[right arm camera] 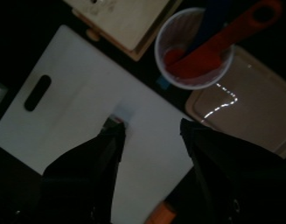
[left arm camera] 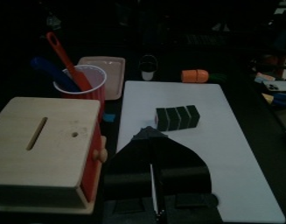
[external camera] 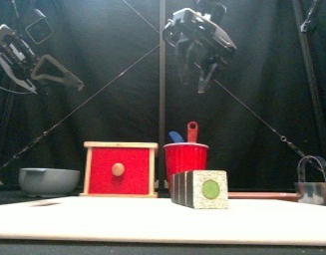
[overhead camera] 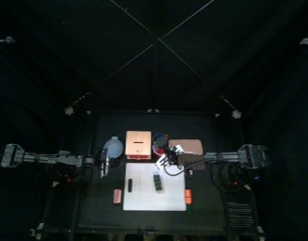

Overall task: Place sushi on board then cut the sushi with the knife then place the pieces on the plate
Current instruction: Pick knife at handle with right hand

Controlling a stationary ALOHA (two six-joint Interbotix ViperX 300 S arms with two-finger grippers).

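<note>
The dark green sushi roll lies on the white cutting board. Behind the board stands a red cup holding a red knife and a blue knife. The pink tray lies beside the cup. My right gripper hangs open high over the board's back part, near the cup. My left gripper is shut and empty, raised at the board's left side.
A wooden box with a red drawer front stands left of the cup. A blue-grey bowl sits further left. A small bucket with a handle is at the right. An orange toy lies beside the board.
</note>
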